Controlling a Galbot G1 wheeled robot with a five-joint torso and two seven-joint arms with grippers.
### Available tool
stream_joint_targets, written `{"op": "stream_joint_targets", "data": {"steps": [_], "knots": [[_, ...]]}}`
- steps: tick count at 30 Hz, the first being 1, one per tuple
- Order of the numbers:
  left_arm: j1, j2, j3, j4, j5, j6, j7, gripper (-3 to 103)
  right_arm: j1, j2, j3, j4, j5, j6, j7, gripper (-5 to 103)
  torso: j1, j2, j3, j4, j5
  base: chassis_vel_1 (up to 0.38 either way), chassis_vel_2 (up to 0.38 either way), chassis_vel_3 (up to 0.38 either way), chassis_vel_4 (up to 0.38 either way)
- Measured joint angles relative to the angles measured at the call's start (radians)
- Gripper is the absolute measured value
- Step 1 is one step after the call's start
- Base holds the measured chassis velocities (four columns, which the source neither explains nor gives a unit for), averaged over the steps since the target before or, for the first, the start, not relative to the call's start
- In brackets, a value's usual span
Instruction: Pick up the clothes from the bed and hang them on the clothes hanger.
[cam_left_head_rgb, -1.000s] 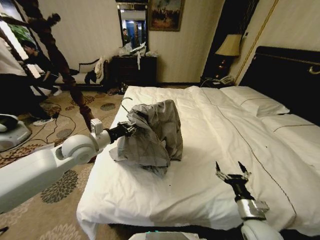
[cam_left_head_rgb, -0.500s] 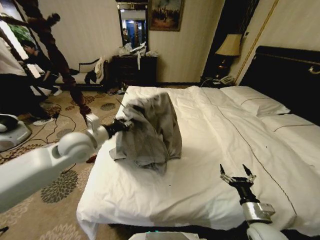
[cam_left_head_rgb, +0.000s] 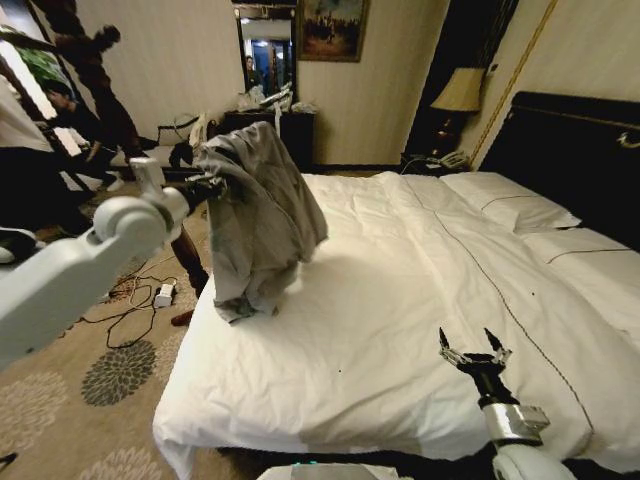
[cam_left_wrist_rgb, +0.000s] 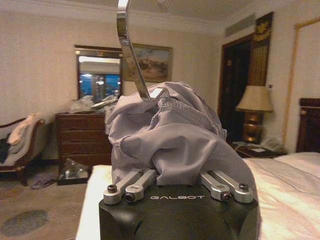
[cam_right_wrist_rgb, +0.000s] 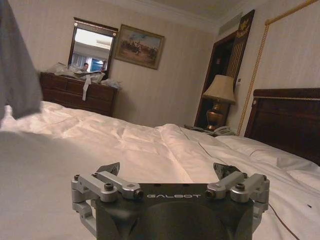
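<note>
At the left of the head view, the left arm reaches out above the bed's left edge with its left claw (cam_left_head_rgb: 212, 185) buried in the top of the shirt (cam_left_head_rgb: 258, 215). The grey shirt hangs from that claw in a bunched, drooping mass, its upper part raised clear of the bedding and its lowest folds reaching down to the white duvet near the bed's (cam_left_head_rgb: 400, 300) left edge. In the left wrist view the fabric (cam_left_wrist_rgb: 170, 135) sits draped right over the claw's (cam_left_wrist_rgb: 177, 182) fingers (cam_left_wrist_rgb: 131, 186), which are clenched into the cloth, grasping it. The hanger's (cam_left_wrist_rgb: 134, 55) metal hook rises out of the shirt's collar area, curving upward above the bundle; the rest of the hanger is hidden inside the fabric.

Across the middle, the duvet lies rumpled, with a thin dark piping line running across it in front of the pillows (cam_left_head_rgb: 510, 205) and the black headboard (cam_left_head_rgb: 570, 150).

At the lower right, the right claw (cam_left_head_rgb: 473, 352) hovers just above the duvet by the near side of the bed, well apart from the shirt. Its fingers (cam_right_wrist_rgb: 109, 170) are spread, released and gripping nothing.
</note>
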Motion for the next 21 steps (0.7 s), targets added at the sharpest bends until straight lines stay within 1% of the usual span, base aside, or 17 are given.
{"op": "stream_joint_targets", "data": {"steps": [1, 2, 4, 6, 7, 10, 11, 12, 15, 17, 18, 21], "knots": [[-0.026, -0.010, 0.007, 0.018, -0.013, 0.015, -0.012, 16, 0.000, 0.000, 0.000, 0.000, 0.000, 0.000, 0.000, 100, 0.000, 0.000, 0.000, 0.0000, -0.0001, 0.000, 0.000, 0.000, 0.000], [-0.026, -0.010, 0.007, 0.018, -0.013, 0.015, -0.012, 16, 0.000, 0.000, 0.000, 0.000, 0.000, 0.000, 0.000, 100, 0.000, 0.000, 0.000, 0.0000, -0.0001, 0.000, 0.000, 0.000, 0.000], [-0.091, -0.036, 0.026, 0.068, -0.046, 0.054, -0.035, 16, 0.000, 0.000, 0.000, 0.000, 0.000, 0.000, 0.000, 100, 0.000, 0.000, 0.000, -0.0001, 0.0000, 0.000, 0.000, 0.000, 0.000], [-0.146, -0.059, 0.044, 0.113, -0.057, 0.080, -0.043, 16, 0.000, 0.000, 0.000, 0.000, 0.000, 0.000, 0.000, 100, 0.000, 0.000, 0.000, -0.0002, -0.0001, 0.000, 0.000, 0.000, 0.000], [-0.146, -0.059, 0.044, 0.113, -0.057, 0.080, -0.043, 16, 0.000, 0.000, 0.000, 0.000, 0.000, 0.000, 0.000, 100, 0.000, 0.000, 0.000, -0.0002, -0.0001, 0.000, 0.000, 0.000, 0.000], [-0.225, -0.095, 0.066, 0.181, -0.073, 0.109, -0.054, 16, 0.000, 0.000, -0.001, 0.001, 0.000, -0.001, 0.001, 100, 0.000, 0.000, 0.000, 0.0000, 0.0000, 0.000, 0.000, 0.000, 0.000], [-0.276, -0.117, 0.087, 0.224, -0.077, 0.121, -0.055, 16, 0.000, 0.000, -0.001, 0.001, 0.000, -0.001, 0.001, 100, 0.000, 0.000, 0.000, -0.0001, -0.0001, 0.000, 0.000, 0.000, 0.000], [-0.276, -0.117, 0.087, 0.224, -0.077, 0.121, -0.055, 16, 0.000, 0.000, -0.001, 0.001, 0.000, -0.001, 0.001, 100, 0.000, 0.000, 0.000, -0.0001, -0.0001, 0.000, 0.000, 0.000, 0.000], [-0.356, -0.151, 0.113, 0.298, -0.077, 0.138, -0.055, 16, 0.000, 0.000, -0.001, 0.001, 0.000, -0.001, 0.001, 100, 0.000, 0.000, 0.000, -0.0003, 0.0001, 0.000, 0.000, 0.000, 0.000], [-0.419, -0.183, 0.125, 0.376, -0.069, 0.159, -0.054, 16, 0.000, -0.001, -0.001, 0.001, 0.000, -0.001, 0.001, 100, 0.000, 0.000, 0.000, -0.0003, 0.0001, 0.000, 0.000, 0.000, 0.000], [-0.419, -0.183, 0.125, 0.376, -0.069, 0.159, -0.054, 16, 0.000, -0.001, -0.001, 0.001, 0.000, -0.001, 0.001, 100, 0.000, 0.000, 0.000, -0.0003, 0.0001, 0.000, 0.000, 0.000, 0.000], [-0.501, -0.216, 0.160, 0.500, -0.060, 0.189, -0.054, 16, 0.000, -0.001, -0.001, 0.001, 0.000, -0.001, 0.001, 100, 0.000, 0.000, 0.000, 0.0001, 0.0000, 0.000, 0.000, 0.000, 0.000]]}}
